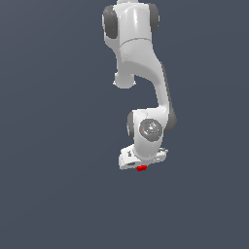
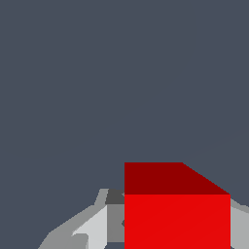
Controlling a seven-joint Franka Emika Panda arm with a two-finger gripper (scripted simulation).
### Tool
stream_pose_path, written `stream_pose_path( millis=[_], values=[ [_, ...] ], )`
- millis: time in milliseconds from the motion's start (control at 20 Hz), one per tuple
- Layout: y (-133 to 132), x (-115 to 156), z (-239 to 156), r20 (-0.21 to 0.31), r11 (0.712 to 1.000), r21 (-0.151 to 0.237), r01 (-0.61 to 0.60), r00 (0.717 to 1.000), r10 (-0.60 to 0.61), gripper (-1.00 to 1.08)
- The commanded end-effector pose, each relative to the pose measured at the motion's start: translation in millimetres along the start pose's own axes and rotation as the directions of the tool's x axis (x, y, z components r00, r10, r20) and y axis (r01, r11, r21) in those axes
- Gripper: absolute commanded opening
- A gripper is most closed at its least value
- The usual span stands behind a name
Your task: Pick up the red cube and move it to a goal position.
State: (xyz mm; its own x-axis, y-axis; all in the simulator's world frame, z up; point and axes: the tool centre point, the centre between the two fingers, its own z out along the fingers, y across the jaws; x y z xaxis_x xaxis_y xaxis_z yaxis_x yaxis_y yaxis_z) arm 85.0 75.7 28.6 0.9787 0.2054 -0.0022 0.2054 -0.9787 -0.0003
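The red cube fills the near part of the wrist view, and a grey finger presses against one of its sides. The other finger shows at the opposite side. My gripper is shut on the cube. In the exterior view the white arm reaches down from the top edge. Only a sliver of the red cube peeks out under the gripper. No goal marker shows in either view.
A plain dark grey surface spreads all around the arm in both views. The arm's upper links hang over the exterior view's upper middle.
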Motion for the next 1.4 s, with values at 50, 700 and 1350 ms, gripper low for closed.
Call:
stream_pose_path(
  millis=[50, 700, 1350],
  values=[
    [-0.1, -3.5, -13.3, -0.002, 1.0, 0.0, 0.0, 1.0, 0.0, -1.0],
    [-1.5, -36.4, -115.6, -0.002, 1.0, -0.001, 0.0, 1.0, 0.0, -1.0],
    [-3.8, -80.3, -261.1, -0.002, 1.0, -0.001, 0.001, 1.0, -0.001, -1.0]
  ],
)
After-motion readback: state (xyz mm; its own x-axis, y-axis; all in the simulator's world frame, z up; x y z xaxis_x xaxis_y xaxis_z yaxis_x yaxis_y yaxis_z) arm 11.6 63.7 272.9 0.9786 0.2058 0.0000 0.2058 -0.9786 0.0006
